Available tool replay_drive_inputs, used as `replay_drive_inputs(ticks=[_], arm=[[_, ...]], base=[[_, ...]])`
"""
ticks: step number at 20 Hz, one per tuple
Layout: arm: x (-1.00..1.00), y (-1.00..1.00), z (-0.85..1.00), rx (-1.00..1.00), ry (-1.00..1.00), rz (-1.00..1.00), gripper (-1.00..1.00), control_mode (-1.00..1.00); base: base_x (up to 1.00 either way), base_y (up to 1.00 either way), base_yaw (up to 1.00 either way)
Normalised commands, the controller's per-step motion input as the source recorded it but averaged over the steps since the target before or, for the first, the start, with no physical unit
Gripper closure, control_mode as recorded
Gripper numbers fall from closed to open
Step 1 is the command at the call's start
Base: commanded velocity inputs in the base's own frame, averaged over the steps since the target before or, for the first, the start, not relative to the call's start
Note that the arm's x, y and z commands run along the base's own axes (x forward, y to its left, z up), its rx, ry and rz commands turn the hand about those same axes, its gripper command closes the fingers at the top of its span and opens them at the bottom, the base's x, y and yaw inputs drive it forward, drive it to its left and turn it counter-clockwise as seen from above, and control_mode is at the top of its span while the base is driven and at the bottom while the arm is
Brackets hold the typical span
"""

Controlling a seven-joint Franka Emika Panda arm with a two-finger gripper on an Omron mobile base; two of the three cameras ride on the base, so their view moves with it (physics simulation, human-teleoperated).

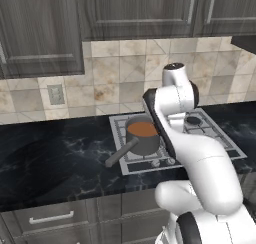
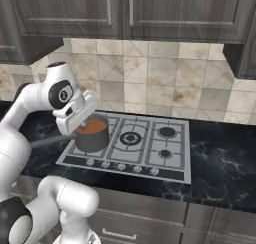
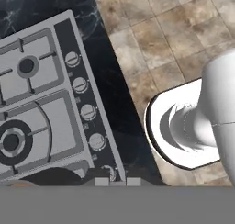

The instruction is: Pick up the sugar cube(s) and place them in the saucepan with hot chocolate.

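My forearm crosses the black marble desk (image 1: pixel 55 163) and the steel stove (image 2: pixel 150 145), hiding part of the saucepan with hot chocolate (image 1: pixel 143 134) on the front left burner. My end effector (image 3: pixel 117 182) is cut off, clenched; any sugar cube is indiscernible.

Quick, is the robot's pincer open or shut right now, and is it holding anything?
Pincer: shut. Whether it holds the sugar cube cannot be told; just the fingertips peek up beside the stove knobs.
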Motion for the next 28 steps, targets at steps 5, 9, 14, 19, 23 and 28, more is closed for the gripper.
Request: replay_drive_inputs(ticks=[5,9,14,19,23,28], arm=[[0.7,0.08,-0.05,-0.24,0.16,-0.03,1.0,-1.0],[0.67,0.34,-0.09,-0.15,0.26,-0.01,1.0,-1.0],[0.46,0.47,-0.02,-0.08,0.21,0.0,1.0,-1.0],[0.44,0.06,-0.01,-0.06,0.02,0.03,1.0,-1.0],[0.35,0.0,-0.24,-0.05,0.0,0.08,1.0,-1.0],[0.23,0.09,-0.39,-0.06,0.0,0.04,1.0,-1.0]], base=[[0.0,0.0,0.0],[0.0,0.0,0.0],[0.0,0.0,0.0],[0.0,0.0,0.0],[0.0,0.0,0.0],[0.0,0.0,0.0]])
